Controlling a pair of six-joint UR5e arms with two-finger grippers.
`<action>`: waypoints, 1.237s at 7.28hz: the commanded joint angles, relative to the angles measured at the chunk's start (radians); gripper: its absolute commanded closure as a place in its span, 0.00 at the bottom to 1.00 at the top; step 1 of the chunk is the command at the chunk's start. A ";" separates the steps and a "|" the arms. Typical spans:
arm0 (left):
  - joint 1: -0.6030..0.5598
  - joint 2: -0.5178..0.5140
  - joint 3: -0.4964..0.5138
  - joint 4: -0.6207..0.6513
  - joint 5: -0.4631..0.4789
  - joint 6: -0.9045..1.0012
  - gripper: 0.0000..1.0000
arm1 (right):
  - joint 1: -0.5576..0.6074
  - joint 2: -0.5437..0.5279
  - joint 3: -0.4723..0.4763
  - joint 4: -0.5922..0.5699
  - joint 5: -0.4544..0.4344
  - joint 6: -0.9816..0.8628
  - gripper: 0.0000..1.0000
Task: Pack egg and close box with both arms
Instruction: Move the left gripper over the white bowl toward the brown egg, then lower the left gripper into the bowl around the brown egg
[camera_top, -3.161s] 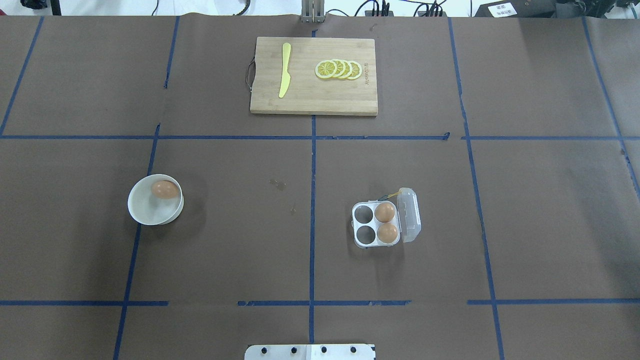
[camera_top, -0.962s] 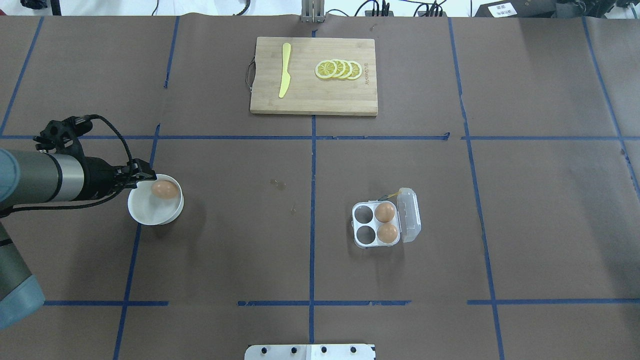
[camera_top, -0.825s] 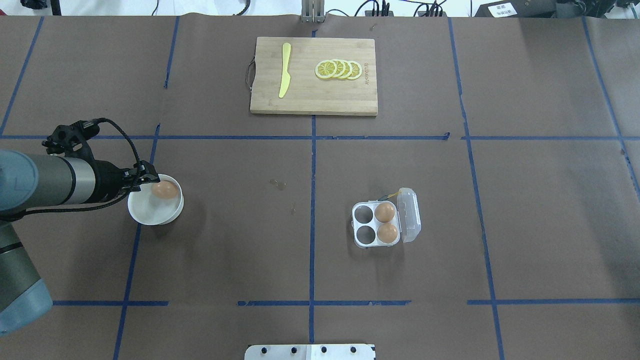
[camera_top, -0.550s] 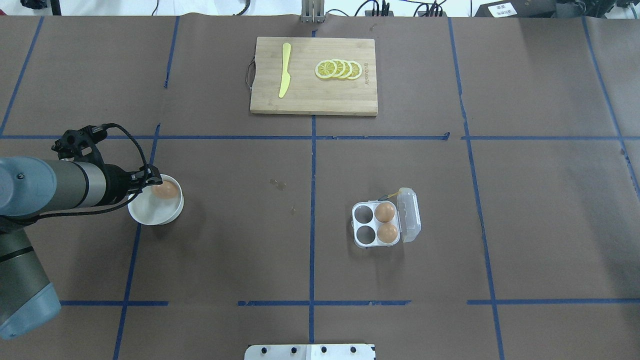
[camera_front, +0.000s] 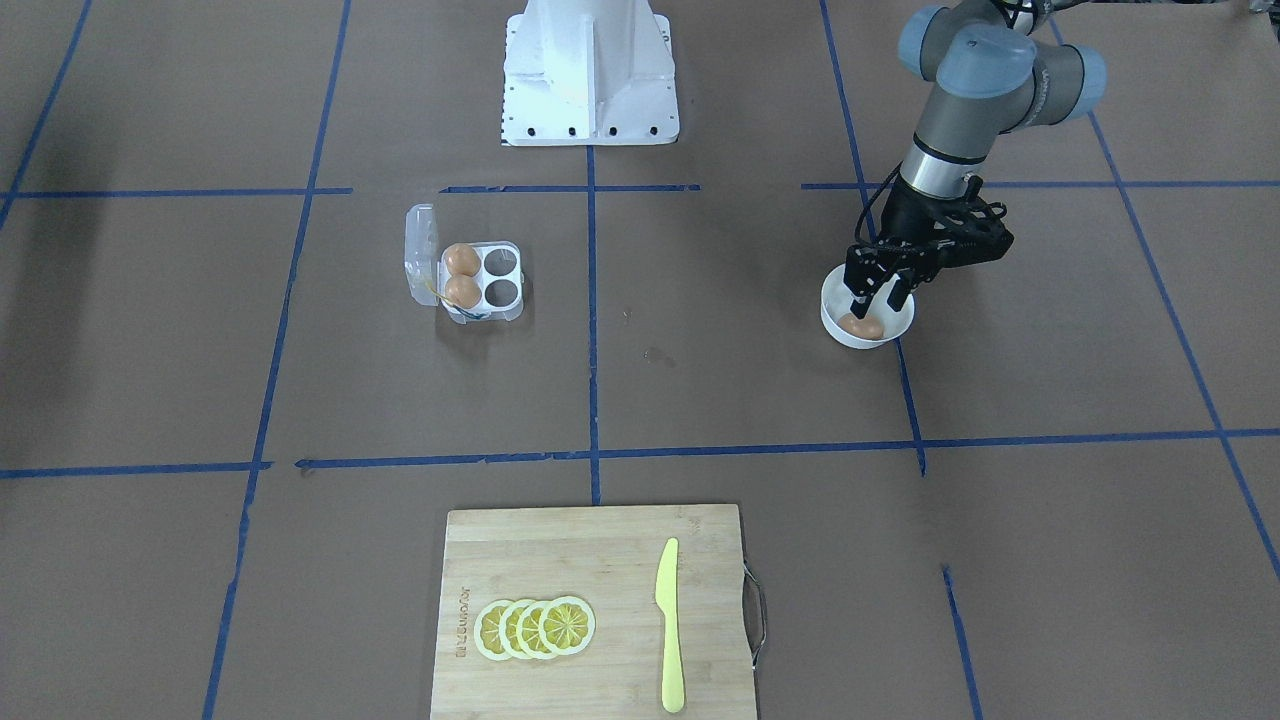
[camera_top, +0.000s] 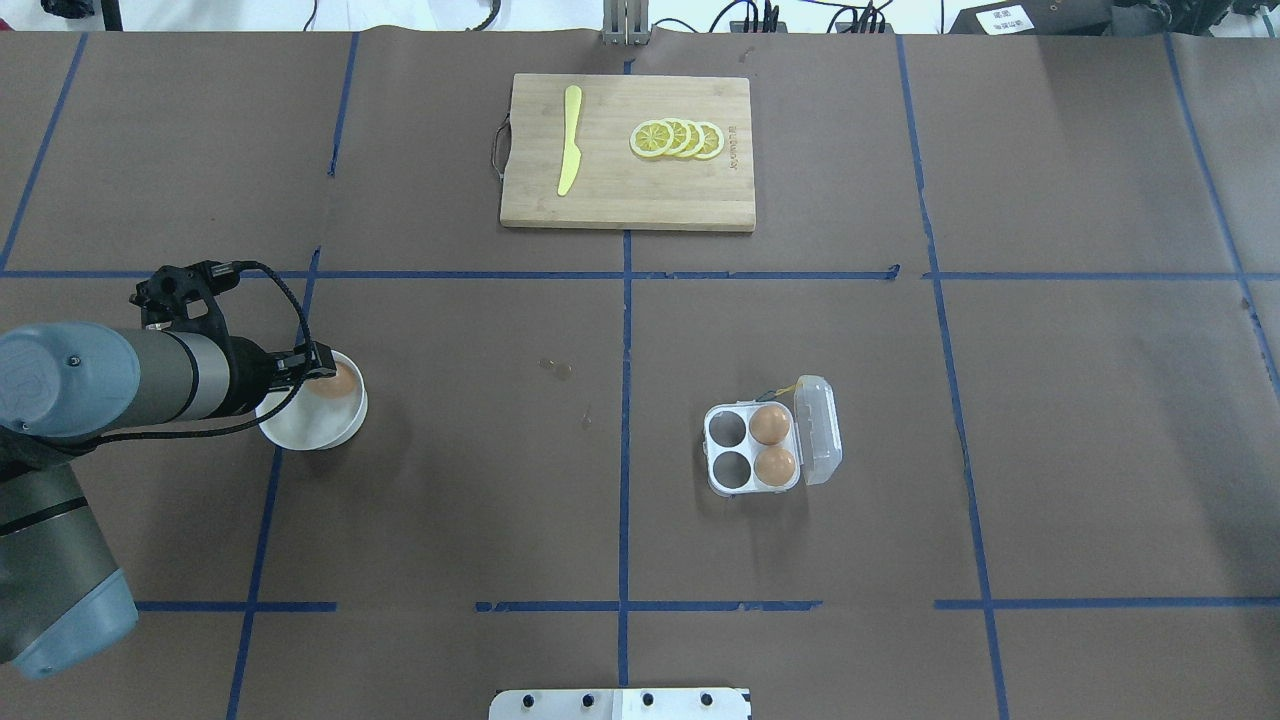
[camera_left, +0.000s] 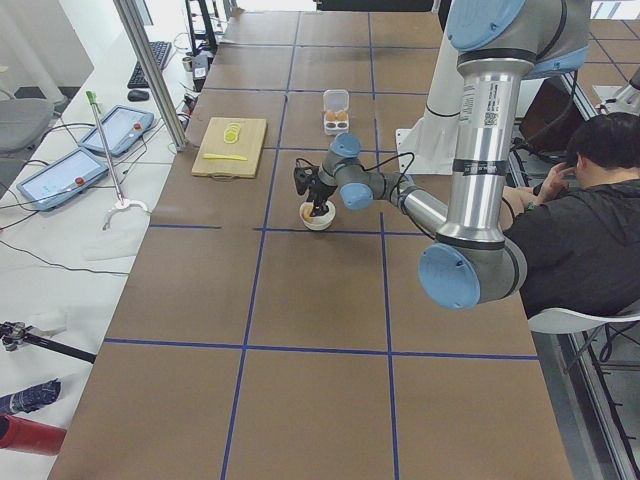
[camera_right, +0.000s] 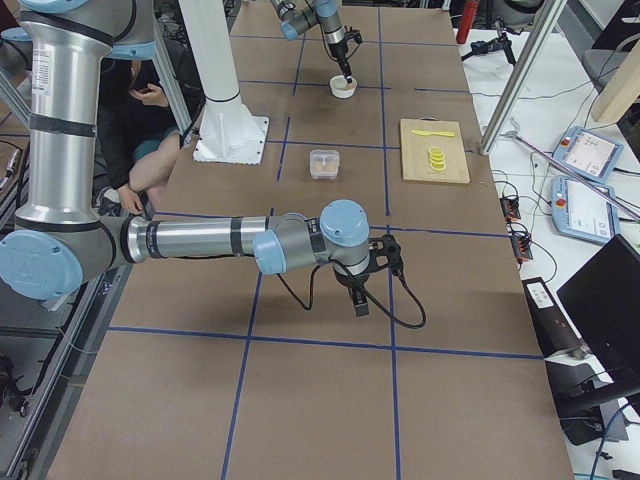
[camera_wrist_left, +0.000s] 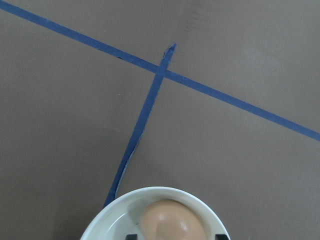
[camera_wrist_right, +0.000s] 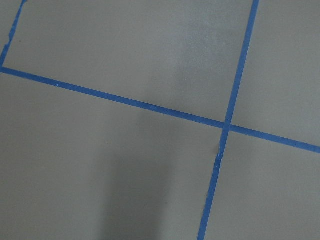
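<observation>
One orange-brown egg (camera_top: 341, 383) lies in a round white bowl (camera_top: 300, 432) at the left of the table. It also shows in the front view (camera_front: 862, 326) and the left wrist view (camera_wrist_left: 167, 222). My left gripper (camera_front: 874, 296) is open and hangs over the bowl, one finger on each side of the egg. The box (camera_top: 741, 447) stands right of centre with its clear lid (camera_top: 818, 430) open. Two eggs (camera_top: 769, 424) fill its right cells; the two left cells are empty. My right gripper (camera_right: 358, 300) shows only in the right side view, high over bare table; I cannot tell its state.
A wooden cutting board (camera_top: 628, 200) with a yellow knife (camera_top: 570, 140) and lemon slices (camera_top: 678, 139) lies at the far middle. The white pedestal base (camera_front: 590, 70) is at the near edge. A seated person (camera_left: 585, 220) is beside the robot.
My left arm has come in from the left and moved right to the bowl. Its open fingers now stand over the egg. The box and its eggs have not moved.
</observation>
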 joint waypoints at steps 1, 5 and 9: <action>0.004 -0.007 0.017 -0.007 0.001 0.056 0.38 | 0.000 0.000 0.000 0.000 0.001 0.000 0.00; 0.025 -0.039 0.040 -0.006 0.004 0.138 0.34 | 0.000 0.001 -0.003 0.000 0.000 0.000 0.00; 0.016 -0.027 0.042 -0.007 0.002 0.289 0.34 | 0.000 0.001 -0.001 0.000 0.000 0.000 0.00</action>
